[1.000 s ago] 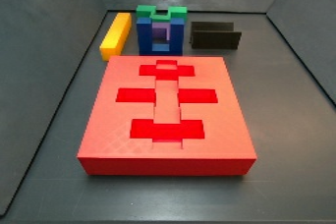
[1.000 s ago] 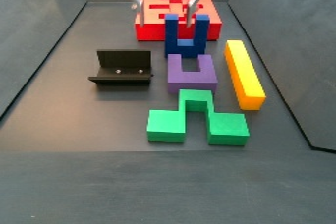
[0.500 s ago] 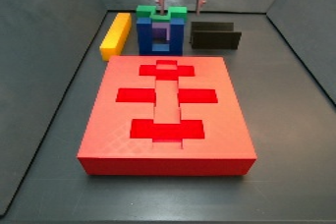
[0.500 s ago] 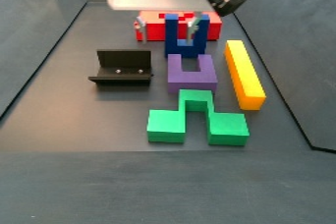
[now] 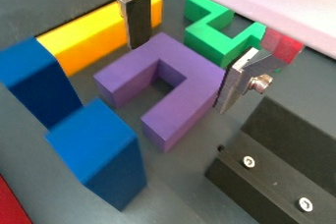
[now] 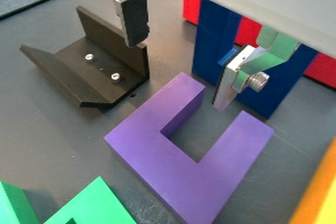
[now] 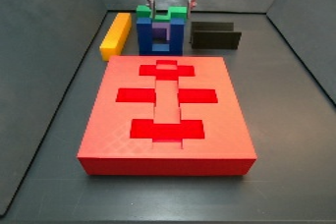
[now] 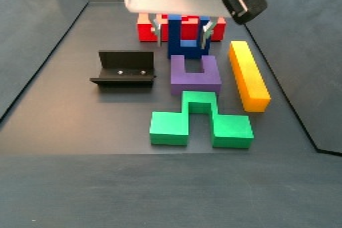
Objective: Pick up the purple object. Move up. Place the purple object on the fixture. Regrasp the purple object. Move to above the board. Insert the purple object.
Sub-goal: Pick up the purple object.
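Note:
The purple object (image 5: 157, 83) (image 6: 197, 147) (image 8: 197, 72) lies flat on the dark floor, its U opening facing the blue block. My gripper (image 5: 188, 53) (image 6: 184, 59) (image 8: 189, 32) hangs just above it, open, with one finger (image 5: 136, 18) (image 6: 133, 18) on either side of the block and nothing between them. The black fixture (image 6: 84, 67) (image 8: 123, 70) (image 7: 215, 37) stands beside the purple object. The red board (image 7: 167, 110) fills the middle of a side view. There the blue block almost hides the purple object.
A blue U-shaped block (image 8: 187, 44) (image 5: 63, 105) (image 6: 226, 49) stands upright between the purple object and the board. The green piece (image 8: 201, 120) (image 5: 223, 27) lies on the purple object's other side. A long yellow bar (image 8: 247, 72) (image 7: 117, 33) runs along them.
My gripper has come down from the top of both side views, its body now partly in sight, low over the blue and purple blocks. No piece has moved.

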Motion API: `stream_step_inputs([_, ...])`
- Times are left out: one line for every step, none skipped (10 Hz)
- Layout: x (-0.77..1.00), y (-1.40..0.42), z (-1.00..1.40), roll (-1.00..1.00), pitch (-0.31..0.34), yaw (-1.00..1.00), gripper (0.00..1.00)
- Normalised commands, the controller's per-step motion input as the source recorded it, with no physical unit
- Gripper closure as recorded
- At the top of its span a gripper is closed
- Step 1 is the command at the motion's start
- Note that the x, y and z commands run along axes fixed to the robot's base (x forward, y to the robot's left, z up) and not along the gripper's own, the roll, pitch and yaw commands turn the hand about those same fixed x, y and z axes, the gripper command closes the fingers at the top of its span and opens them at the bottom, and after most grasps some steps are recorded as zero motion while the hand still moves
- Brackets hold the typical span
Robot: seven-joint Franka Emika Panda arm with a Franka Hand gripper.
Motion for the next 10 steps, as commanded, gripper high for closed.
stream_step_inputs([0.06,0.00,-0.11,-0.22,-0.244,0.13,0.00])
stream_step_inputs([0.00,-0.03,-0.01,-0.19,-0.227,0.04,0.00])
stream_step_inputs([-0.07,-0.18,0.11,-0.10,-0.169,0.00,0.00])
stream_step_inputs([0.00,-0.20,0.00,-0.08,-0.184,0.00,0.00])
stream_step_inputs([0.13,-0.21,-0.03,-0.03,-0.164,0.01,0.00])
stream_step_inputs([0.17,-0.17,-0.13,0.00,-0.147,0.00,0.00])
stream_step_inputs([0.19,-0.09,-0.20,0.00,-0.117,0.00,0.00])
stream_step_inputs([0.17,-0.07,-0.25,0.01,-0.094,0.00,0.00])
stream_step_inputs([0.00,-0.02,-0.22,0.08,-0.021,0.00,0.00])
stream_step_inputs([-0.01,0.00,-0.18,0.10,0.000,0.00,0.00])
